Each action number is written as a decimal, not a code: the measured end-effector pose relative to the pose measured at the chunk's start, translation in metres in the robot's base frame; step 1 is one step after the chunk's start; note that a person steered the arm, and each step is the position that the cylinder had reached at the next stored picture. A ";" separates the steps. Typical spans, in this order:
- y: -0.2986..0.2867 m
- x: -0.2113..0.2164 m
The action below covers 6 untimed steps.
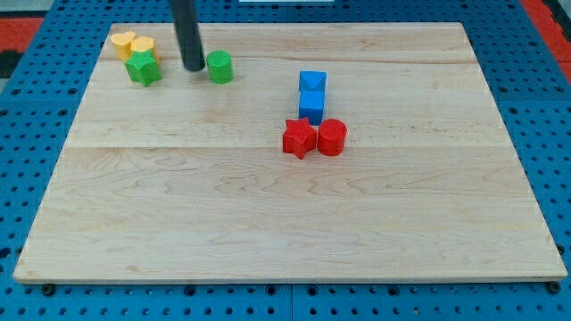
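Note:
My tip (193, 67) rests on the board near the view's top left, just left of the green cylinder (219, 67), with a small gap between them. Further left sits the green star block (143, 69). Above that star lie a yellow heart block (123, 43) and a yellow hexagon block, the three pressed close together. Near the board's middle, a blue block (312, 81) stands above a blue cube (310, 106). Below them a red star (300, 138) and a red cylinder (332, 137) sit side by side.
The wooden board (285, 223) lies on a blue pegboard surface (544, 107), with a red area at the view's top corners.

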<state>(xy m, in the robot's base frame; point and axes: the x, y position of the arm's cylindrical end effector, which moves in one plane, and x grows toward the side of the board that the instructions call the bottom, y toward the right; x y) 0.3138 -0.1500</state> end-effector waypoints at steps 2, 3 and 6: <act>-0.154 0.058; -0.154 0.057; -0.089 -0.014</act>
<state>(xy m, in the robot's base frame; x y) 0.2996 -0.2393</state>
